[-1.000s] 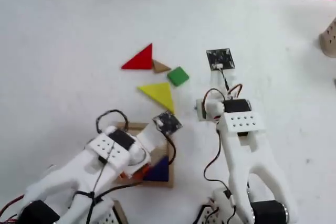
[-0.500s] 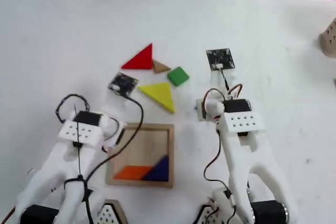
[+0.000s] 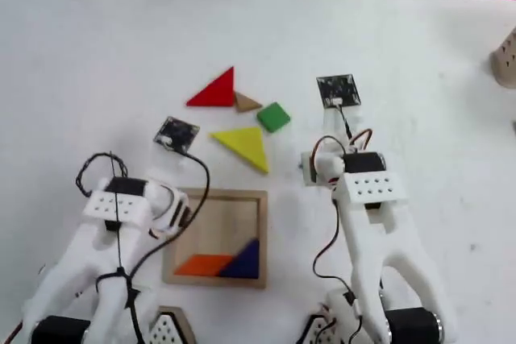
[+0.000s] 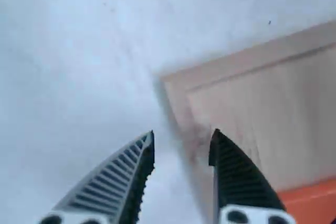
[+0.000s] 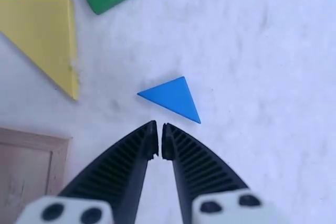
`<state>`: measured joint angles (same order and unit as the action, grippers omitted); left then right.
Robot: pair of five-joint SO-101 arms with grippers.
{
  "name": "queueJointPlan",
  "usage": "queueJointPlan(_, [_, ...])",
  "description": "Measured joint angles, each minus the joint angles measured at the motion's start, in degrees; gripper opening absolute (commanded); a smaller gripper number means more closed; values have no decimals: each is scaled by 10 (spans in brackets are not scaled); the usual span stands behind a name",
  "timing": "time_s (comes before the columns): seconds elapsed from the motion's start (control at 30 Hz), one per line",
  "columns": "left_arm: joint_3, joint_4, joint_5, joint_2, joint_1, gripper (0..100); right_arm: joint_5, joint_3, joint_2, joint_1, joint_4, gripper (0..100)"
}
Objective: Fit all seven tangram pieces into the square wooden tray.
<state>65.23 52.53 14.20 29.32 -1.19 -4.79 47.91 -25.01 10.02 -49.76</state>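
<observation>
The wooden tray (image 3: 263, 231) holds 2 pieces, an orange piece (image 3: 201, 264) and a dark blue triangle (image 3: 244, 259), side by side along the edge nearest the arms. Beyond it on the tabletop (image 3: 97, 54) lie a red triangle (image 3: 216, 90), brown triangle (image 3: 246, 102), green square (image 3: 273, 116) and yellow triangle (image 3: 244, 147). The left tool (image 4: 181, 140) is released at a tray corner. The right tool (image 5: 158, 129) is clenched on nothing, just beside a small blue triangle (image 5: 172, 98).

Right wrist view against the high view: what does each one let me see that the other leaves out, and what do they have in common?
Right wrist view adds: a small light-blue triangle lying on the table just ahead of the right gripper, which is shut.
High view adds: a red triangle, a small brown triangle, and an orange piece and a dark blue triangle already lying in the wooden tray.
Shared: the yellow triangle, the green square and the tray, of which the wrist view catches one corner.
</observation>
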Motion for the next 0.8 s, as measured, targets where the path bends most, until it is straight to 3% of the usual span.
queueJointPlan(0.23, [5,4,-1,0,-9,55,0,0,0,0,0,18])
queueJointPlan(0.43, [9,12,-24,0,-26,116,0,0,0,0,0,18])
queueJointPlan(0.8, [8,15,-42,0,-26,117,0,0,0,0,0,18])
